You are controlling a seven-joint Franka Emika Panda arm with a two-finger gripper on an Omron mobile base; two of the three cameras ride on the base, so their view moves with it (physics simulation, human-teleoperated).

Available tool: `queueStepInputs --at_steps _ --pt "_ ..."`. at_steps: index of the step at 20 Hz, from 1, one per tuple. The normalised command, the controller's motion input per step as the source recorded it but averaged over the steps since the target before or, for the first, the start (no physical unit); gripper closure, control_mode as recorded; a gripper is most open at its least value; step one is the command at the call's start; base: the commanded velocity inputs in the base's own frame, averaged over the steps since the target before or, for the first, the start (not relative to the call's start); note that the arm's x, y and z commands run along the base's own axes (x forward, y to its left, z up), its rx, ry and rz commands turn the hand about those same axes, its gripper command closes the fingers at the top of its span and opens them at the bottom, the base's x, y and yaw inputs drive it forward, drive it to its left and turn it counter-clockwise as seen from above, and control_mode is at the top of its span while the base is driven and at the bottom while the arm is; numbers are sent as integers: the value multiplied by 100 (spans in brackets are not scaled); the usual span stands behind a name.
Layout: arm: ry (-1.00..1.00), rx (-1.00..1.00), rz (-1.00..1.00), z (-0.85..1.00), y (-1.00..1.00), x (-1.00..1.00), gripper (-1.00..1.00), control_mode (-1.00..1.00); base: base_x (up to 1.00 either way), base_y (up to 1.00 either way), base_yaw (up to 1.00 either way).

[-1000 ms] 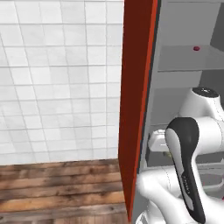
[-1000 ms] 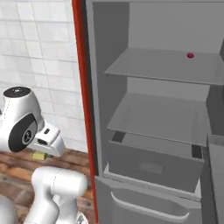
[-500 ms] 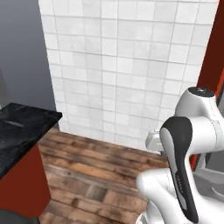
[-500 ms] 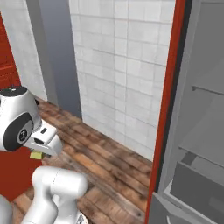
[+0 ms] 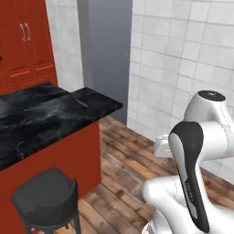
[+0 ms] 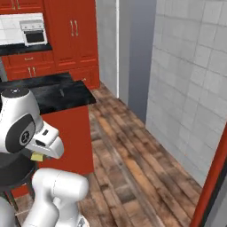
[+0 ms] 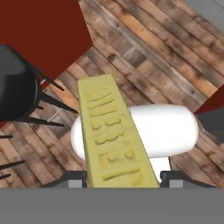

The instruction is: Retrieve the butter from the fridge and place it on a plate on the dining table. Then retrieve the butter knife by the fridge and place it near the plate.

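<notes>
Left base view has the bench (image 5: 55,112) on the left, black marble top with red sides, one dark stool (image 5: 45,199) tucked in front of it, then wood floor and the arm folded up at right. No plate on the part of the top I can see. In the right base view, a sliver of yellow peeks out under the hand, so that's the butter (image 6: 37,157), carried low beside the robot's body and above the stool, near the bench's red side but not over the top yet.

Hand view settles it: the gripper (image 7: 120,177) is closed narrow on one end of the butter, and the stick pokes straight out away from the camera.

Handling guess: it's light, so weight is no issue, but butter is soft and greasy, so a hard squeeze could dent it and a loose one could let it slide. Held at the end like that it may pivot; mid-stick across the long flat sides seems safer.

Count: one butter, one bench, two stools, one gripper
</notes>
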Motion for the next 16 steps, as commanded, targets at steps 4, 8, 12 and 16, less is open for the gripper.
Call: queueStepInputs --at_steps 4,8,12,16 --pt "0 0 0 0 0 0 100 100 -11 17 60" --pt "0 0 0 0 0 0 100 100 -3 22 53" --pt "0 0 0 0 0 0 100 100 -3 27 40" --pt "0 0 0 0 0 0 100 100 0 18 40"
